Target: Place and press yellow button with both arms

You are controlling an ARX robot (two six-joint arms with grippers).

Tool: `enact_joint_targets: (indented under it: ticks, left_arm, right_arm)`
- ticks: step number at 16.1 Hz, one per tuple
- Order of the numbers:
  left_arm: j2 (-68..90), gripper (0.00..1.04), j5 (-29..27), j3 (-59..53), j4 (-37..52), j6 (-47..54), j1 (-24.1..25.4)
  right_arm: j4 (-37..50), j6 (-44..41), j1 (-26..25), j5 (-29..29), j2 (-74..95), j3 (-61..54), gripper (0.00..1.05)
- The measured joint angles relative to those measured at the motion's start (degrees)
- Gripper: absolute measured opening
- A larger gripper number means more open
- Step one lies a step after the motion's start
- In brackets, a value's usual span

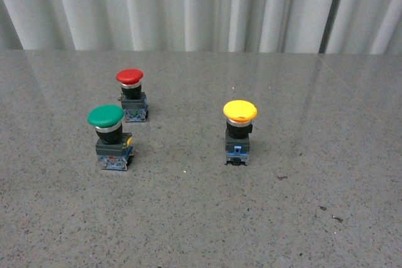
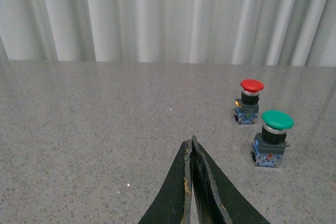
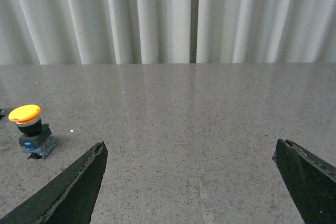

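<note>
The yellow button (image 1: 240, 131) stands upright on the grey speckled table, right of centre in the front view, with a round yellow cap, black collar and a dark base with blue parts. Neither arm shows in the front view. The right wrist view has the yellow button (image 3: 30, 129) off to one side, well apart from my right gripper (image 3: 190, 148), which is open with only bare table between its black fingers. My left gripper (image 2: 191, 141) is shut, its two flat fingers pressed together with nothing between them, over bare table; the yellow button is out of that view.
A green-capped button (image 1: 109, 136) and a red-capped button (image 1: 132, 95) stand at the left of the table (image 1: 207, 218). Both also show in the left wrist view, green button (image 2: 273, 138) and red button (image 2: 249, 100). White pleated curtains (image 1: 201, 4) close off the table's far edge.
</note>
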Motion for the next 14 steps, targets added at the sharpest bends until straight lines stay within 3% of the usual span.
enact_joint_targets:
  ticks: [5,9,10,13,14]
  left_arm:
    - [0.0,0.02,0.0,0.0,0.3,0.0,0.0]
    - [0.0,0.52,0.0,0.0,0.3,0.0,0.0]
    - [0.0,0.63,0.0,0.0,0.3,0.0,0.0]
    - [0.0,0.95,0.0,0.0,0.3,0.0,0.0]
    - [0.0,0.98,0.0,0.0,0.3,0.0,0.0]
  right_arm:
    - [-0.1,0.0,0.0,0.0,0.0,0.0,0.98]
    - [-2.6,0.4,0.0,0.0,0.9,0.7,0.98]
    - [-0.6,0.8,1.0,0.3,7.7,2.5,0.98]
    - [17.7,0.1,10.4,2.0,29.2,15.5,0.98]
    - [25.1,-0.6,14.8,3.0,40.5,21.4,0.98]
